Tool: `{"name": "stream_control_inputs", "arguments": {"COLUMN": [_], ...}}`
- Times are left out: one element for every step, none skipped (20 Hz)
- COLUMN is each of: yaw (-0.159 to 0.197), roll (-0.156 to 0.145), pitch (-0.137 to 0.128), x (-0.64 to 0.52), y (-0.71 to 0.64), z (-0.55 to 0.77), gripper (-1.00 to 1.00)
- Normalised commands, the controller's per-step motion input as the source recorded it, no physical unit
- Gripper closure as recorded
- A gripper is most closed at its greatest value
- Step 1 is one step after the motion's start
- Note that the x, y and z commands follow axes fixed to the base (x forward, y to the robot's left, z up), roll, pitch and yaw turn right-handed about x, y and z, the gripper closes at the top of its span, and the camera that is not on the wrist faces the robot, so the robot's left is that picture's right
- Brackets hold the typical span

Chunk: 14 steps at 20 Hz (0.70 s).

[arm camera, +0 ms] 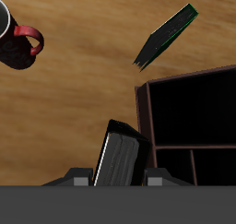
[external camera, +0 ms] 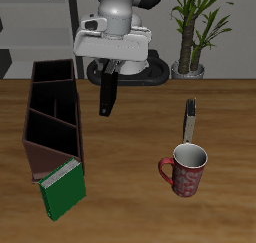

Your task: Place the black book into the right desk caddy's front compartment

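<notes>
While the hand (external camera: 108,85) pinched the black book (external camera: 107,91) in the air beside the right desk caddy (external camera: 52,115), the pickup looked done, and moving over and lowering into the front compartment remained.

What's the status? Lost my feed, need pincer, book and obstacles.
Pincer shut on black book, lifted above table beside right desk caddy. Book not in front compartment yet. Green book stands at caddy's front end.
</notes>
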Motion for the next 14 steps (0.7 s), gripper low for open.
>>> {"name": "stream_control_inputs", "arguments": {"yaw": [0.2,0.106,0.108,0.049,0.0,0.02,0.071,0.052,0.017,0.086,0.064,0.019,0.013,0.056], "roll": [-0.097,-0.024,-0.057,-0.039,0.0,-0.081,-0.035,-0.054,-0.037,-0.096,-0.066,-0.104,-0.094,-0.127], "pitch": [-0.034,-0.003,-0.071,-0.026,0.0,0.069,0.022,0.008,0.006,0.009,-0.004,-0.001,-0.012,-0.093], "x": [-0.88,-0.43,-0.36,-0.28,0.05,-0.27,-0.19,-0.22,-0.05,-0.2,-0.14,-0.14,-0.12,-0.15], "y": [-0.56,-0.3,-0.19,-0.26,0.06,-0.36,-0.25,-0.34,-0.13,-0.42,-0.4,-0.46,-0.49,-0.48], "z": [0.1,-0.02,0.01,-0.09,-0.01,-0.23,-0.2,-0.15,-0.09,-0.17,-0.08,0.0,0.06,0.11], "gripper": [1.0,1.0,1.0,1.0,1.0,1.0,1.0,1.0,1.0,1.0,1.0,1.0,1.0,1.0]}}
